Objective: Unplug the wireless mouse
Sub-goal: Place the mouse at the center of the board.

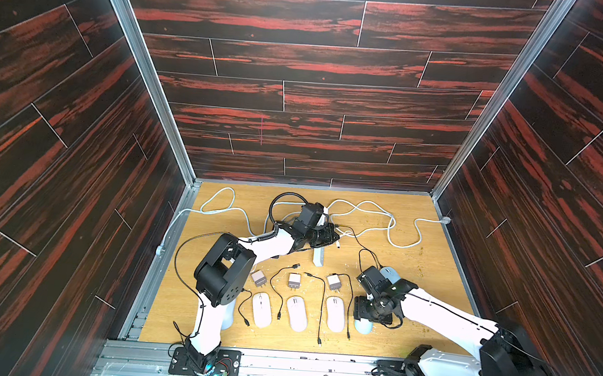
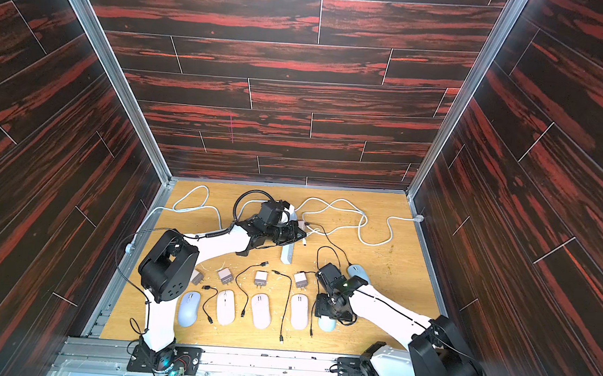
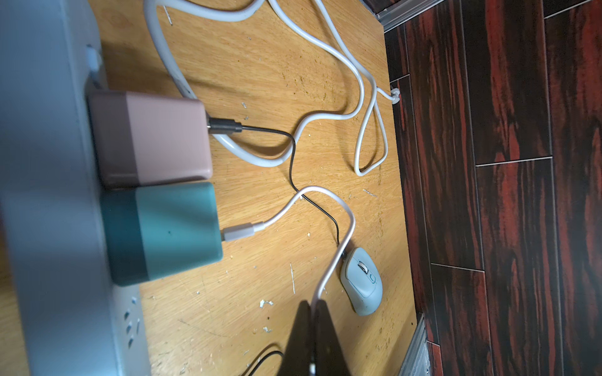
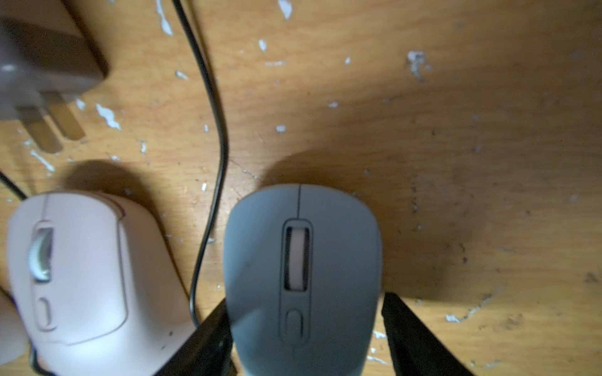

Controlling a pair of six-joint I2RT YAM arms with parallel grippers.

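Toward the far right of the surface (image 3: 260,65), partly behind the right arm's wrist in both top views, lies the pale blue mouse (image 3: 362,281). A black cable (image 3: 293,156) enters its nose and runs back to the pink charger (image 3: 153,140) seated in the power strip (image 3: 49,195). We judge this to be the mouse that needs unplugging.

Left hand (image 3: 312,304): closed tight on a pale cable (image 3: 338,208) that comes from the teal charger (image 3: 163,231).

Right hand (image 4: 306,299): open and astride a grey mouse (image 4: 338,260) in the near row. One finger is against its flank and the other is just clear, so we read this as no grip. No cable shows at that mouse's nose.

Handling, our estimate: the pale blue mouse is light with a smooth shell, so it will likely skate if the limp cord is tugged. We would take the short, stiff plug shell right at the nose and brace the mouse across its flanks behind the wheel.

Position: the pale blue mouse lies near the left hand's fingertips, off to one side and apart from them. The right hand sits on the near side of it, not touching.
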